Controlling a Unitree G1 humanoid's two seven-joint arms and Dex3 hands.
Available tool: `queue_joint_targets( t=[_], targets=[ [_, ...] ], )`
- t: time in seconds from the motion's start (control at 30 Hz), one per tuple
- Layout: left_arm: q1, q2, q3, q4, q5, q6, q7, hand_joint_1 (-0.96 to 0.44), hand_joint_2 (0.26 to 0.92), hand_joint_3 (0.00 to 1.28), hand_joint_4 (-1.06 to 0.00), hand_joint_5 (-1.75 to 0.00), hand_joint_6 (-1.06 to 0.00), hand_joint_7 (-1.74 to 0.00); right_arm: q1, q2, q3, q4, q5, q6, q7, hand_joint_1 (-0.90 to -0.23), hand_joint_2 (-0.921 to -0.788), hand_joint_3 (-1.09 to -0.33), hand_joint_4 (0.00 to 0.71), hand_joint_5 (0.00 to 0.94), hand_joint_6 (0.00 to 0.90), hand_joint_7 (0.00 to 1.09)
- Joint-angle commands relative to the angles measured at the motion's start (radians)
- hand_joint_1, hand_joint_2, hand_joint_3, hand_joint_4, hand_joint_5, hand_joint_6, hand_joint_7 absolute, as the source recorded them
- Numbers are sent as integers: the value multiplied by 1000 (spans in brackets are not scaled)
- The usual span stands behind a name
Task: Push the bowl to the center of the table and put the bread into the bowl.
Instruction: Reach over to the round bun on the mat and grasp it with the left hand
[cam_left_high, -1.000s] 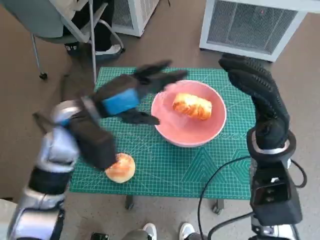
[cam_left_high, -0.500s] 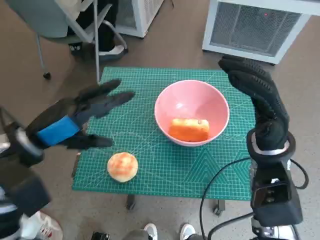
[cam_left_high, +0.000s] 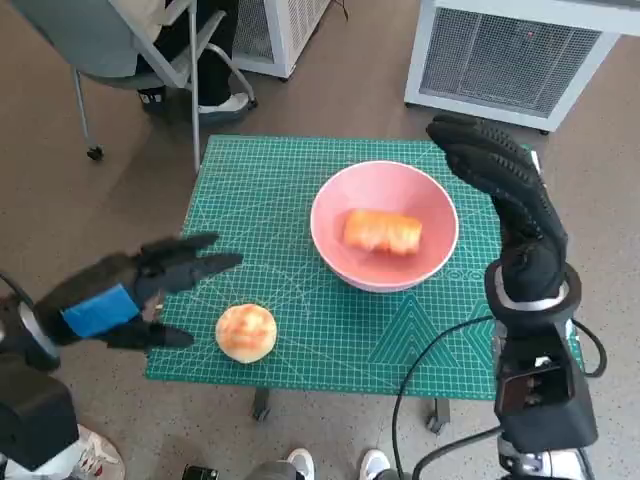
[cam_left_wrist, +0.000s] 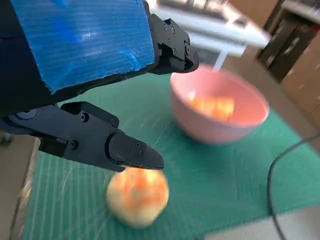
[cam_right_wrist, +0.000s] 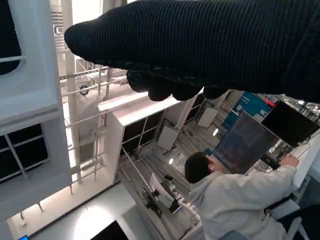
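Our left hand (cam_left_high: 128, 293) has drawn back to the table's near-left edge, fingers spread and empty. One bread piece (cam_left_high: 382, 230) lies in the pink bowl (cam_left_high: 345, 260); the round bun (cam_left_high: 246, 332) waits near-left. Right hand (cam_left_high: 500, 185) hovers open, far right. We should close around the bun squarely.

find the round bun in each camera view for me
Head view: the round bun lies on the green mat near its front left corner, apart from the pink bowl.
Left wrist view: blurred, under the left hand, on the mat.
Right wrist view: not in it.
Shared landmark: the pink bowl.
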Motion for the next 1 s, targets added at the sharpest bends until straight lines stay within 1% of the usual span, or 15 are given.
queue_joint_targets(
  t=[0.03, 0.23, 0.43, 0.57, 0.63, 0.87, 1.0],
  targets=[
    [35, -5, -35, -17, 46, 16, 16, -327, 918, 25, -244, -25, -309, -110, 6, 0, 11, 15, 25, 8, 22, -575, -921, -760, 313, 1, -1, 693],
    [53, -29, -90, -13, 127, 44, 54, -296, 909, 13, -242, -13, -297, -81, 4, -1, 15, 18, 41, 10, 39, -577, -921, -756, 312, 0, -1, 693],
    [28, -56, -155, 24, 216, 47, 101, -284, 906, 7, -240, -6, -303, -64, 6, -4, 14, 14, 49, 14, 52, -581, -921, -752, 314, 1, -1, 692],
    [7, -79, -196, 70, 286, 34, 150, -276, 904, 4, -240, -4, -313, -53, 9, -8, 13, 6, 54, 17, 60, -586, -921, -749, 316, 2, -1, 692],
    [-3, -87, -213, 91, 315, 30, 174, -270, 904, 4, -241, -4, -317, -49, 10, -9, 12, 4, 54, 17, 63, -588, -921, -749, 317, 3, -1, 692],
    [-25, -123, -256, 182, 380, -2, 264, -234, 903, 2, -258, -7, -337, -35, 18, -12, 7, -8, 40, 22, 59, -592, -921, -749, 318, 3, -1, 692],
    [-34, -142, -275, 223, 401, -17, 307, -192, 904, 2, -288, -16, -371, -38, 20, -15, 6, -12, 36, 25, 58, -594, -921, -749, 315, 2, -1, 692]
  ],
)
